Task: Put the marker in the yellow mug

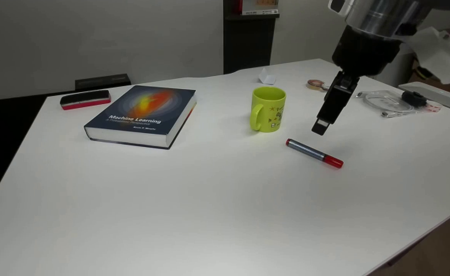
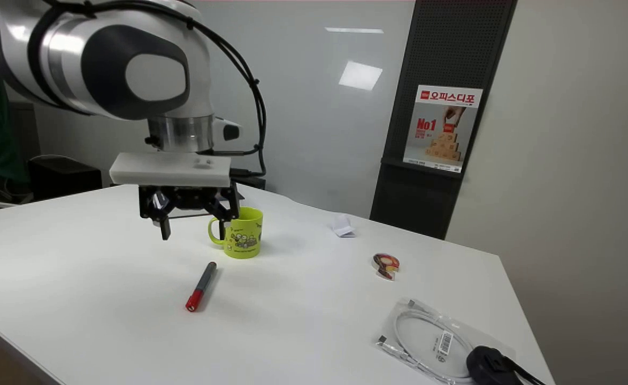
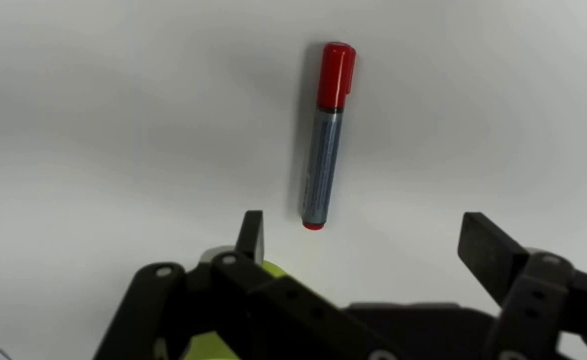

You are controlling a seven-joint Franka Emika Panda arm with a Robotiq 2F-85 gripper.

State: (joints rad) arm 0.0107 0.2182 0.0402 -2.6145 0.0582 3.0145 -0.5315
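The marker, with a grey barrel and red cap, lies on the white table in both exterior views (image 1: 313,152) (image 2: 202,286) and in the wrist view (image 3: 323,155). The yellow-green mug stands upright close to it (image 1: 271,115) (image 2: 244,238); part of it shows behind the gripper's linkage in the wrist view (image 3: 211,347). My gripper (image 1: 320,128) (image 2: 193,235) is open and empty above the table, near the marker and mug. In the wrist view the fingers (image 3: 363,225) are wide apart, and the marker's red cap points away from them.
A thick dark book (image 1: 142,115) and a black-and-red case (image 1: 85,99) lie beyond the mug's handle side. A folded paper (image 2: 342,226), a small tape dispenser (image 2: 385,264) and a bagged white cable (image 2: 437,342) lie elsewhere on the table.
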